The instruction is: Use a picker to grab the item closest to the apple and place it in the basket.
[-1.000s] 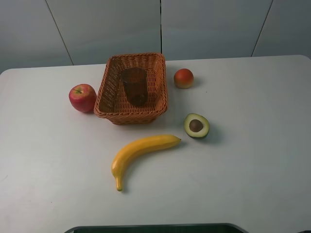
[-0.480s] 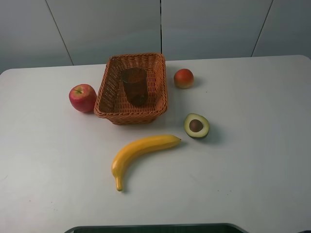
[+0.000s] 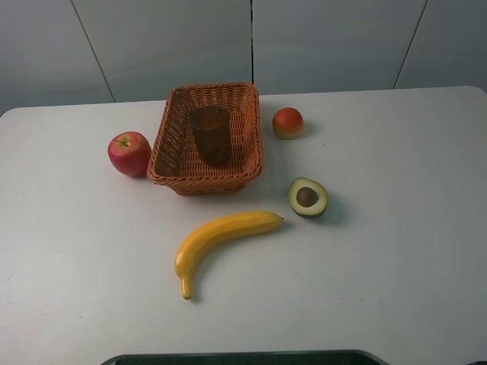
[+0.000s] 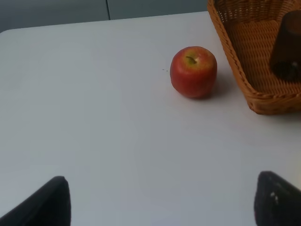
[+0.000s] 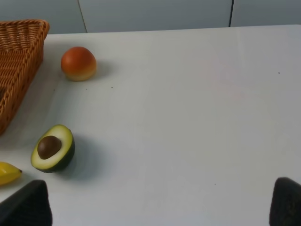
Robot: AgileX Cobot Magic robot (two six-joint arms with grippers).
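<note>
A red apple (image 3: 129,153) (image 4: 193,71) rests on the white table just left of the woven orange basket (image 3: 171,152) (image 4: 235,44), which holds a dark brown cup (image 3: 211,135) (image 4: 287,44). A yellow banana (image 3: 219,238) lies in front of the basket. A halved avocado (image 3: 307,197) (image 5: 52,148) sits to its right, and an orange-red fruit (image 3: 288,122) (image 5: 78,63) lies right of the basket. My left gripper (image 4: 162,202) is open, well short of the apple, with only its fingertips (image 4: 44,205) showing. My right gripper (image 5: 160,205) is open too, near the avocado. Neither gripper appears in the exterior high view.
The banana's tip (image 5: 8,172) shows at the edge of the right wrist view. A dark edge (image 3: 243,356) lines the table's front. Grey wall panels (image 3: 251,42) stand behind the table.
</note>
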